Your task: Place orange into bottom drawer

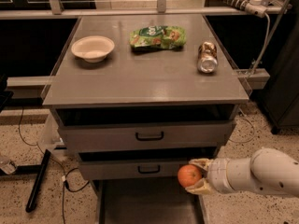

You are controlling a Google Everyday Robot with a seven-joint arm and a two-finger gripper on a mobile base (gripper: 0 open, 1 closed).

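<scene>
Clamped on the orange (188, 175), the gripper (196, 176) reaches in from the right on a smooth, rounded white arm (261, 171). We see its two pale fingers pinching the round, bright-skinned fruit from above and below. Biggest in our view is the grey metal cabinet (149, 78) with its flat, dull top. Below it the bottom drawer (145, 204) stands open, a plain flat floor between thin side walls. The orange hangs over its right rear part, just in front of the lower of two grey drawer fronts (117, 169), each with a black loop handle. On the top we find a crinkled green snack bag (158, 36), a shallow white bowl (93, 48) and a shiny metal can (207, 57) on its side.
</scene>
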